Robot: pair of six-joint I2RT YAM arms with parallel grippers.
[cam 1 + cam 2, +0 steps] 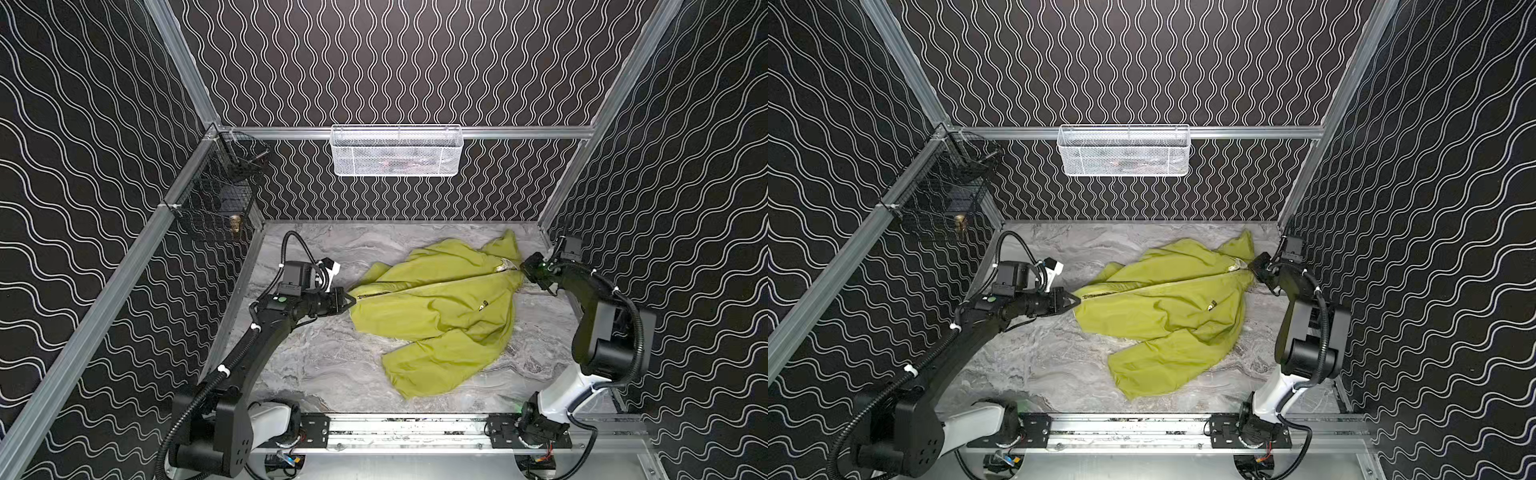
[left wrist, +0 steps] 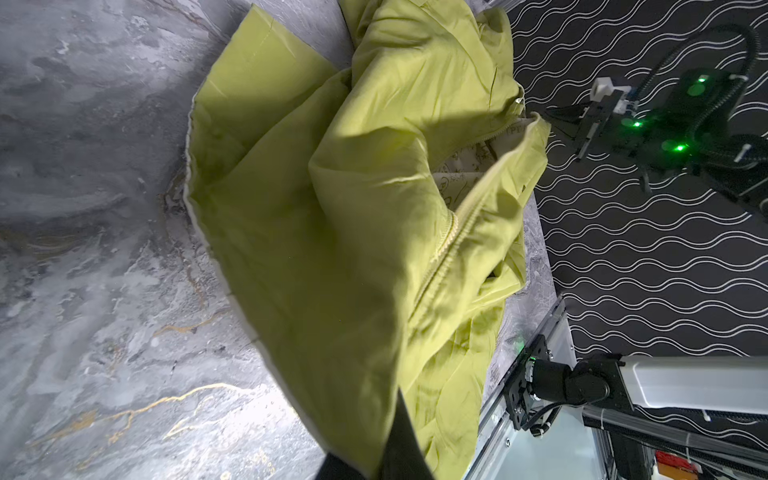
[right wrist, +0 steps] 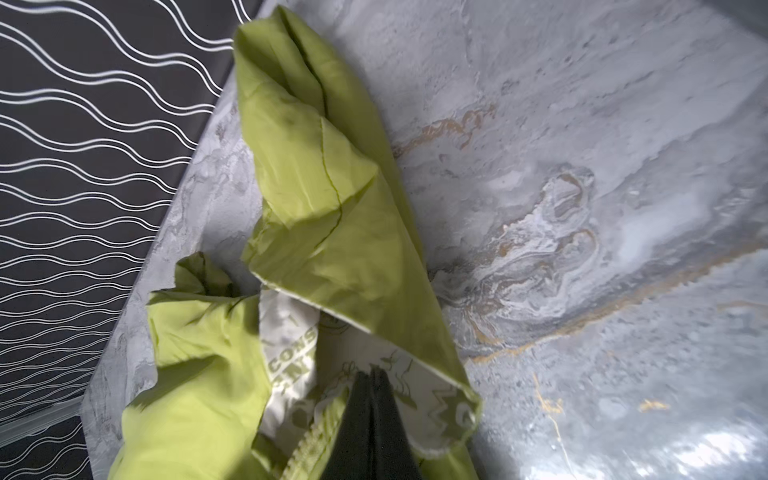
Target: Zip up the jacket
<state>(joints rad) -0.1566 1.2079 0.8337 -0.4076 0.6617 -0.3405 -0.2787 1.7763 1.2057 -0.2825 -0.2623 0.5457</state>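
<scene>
Yellow-green cloth covers the middle and right of the marble table (image 1: 316, 365). That is your jacket (image 1: 436, 307), lying crumpled with its zipper (image 1: 415, 286) running side to side between the two arms.

Your left gripper (image 1: 351, 301) is pinched tight on the jacket's hem end. In the left wrist view, the cloth drapes over the dark fingers (image 2: 399, 440).

Your right gripper (image 1: 523, 268) is closed on the collar end, where the cream printed lining (image 3: 291, 345) shows beside the zipper teeth.

One sleeve (image 1: 432, 365) sprawls toward the front rail (image 1: 407, 428). A white mesh basket (image 1: 395, 151) hangs on the back wall and a black wire basket (image 1: 220, 195) on the left wall, both well apart from the jacket.
</scene>
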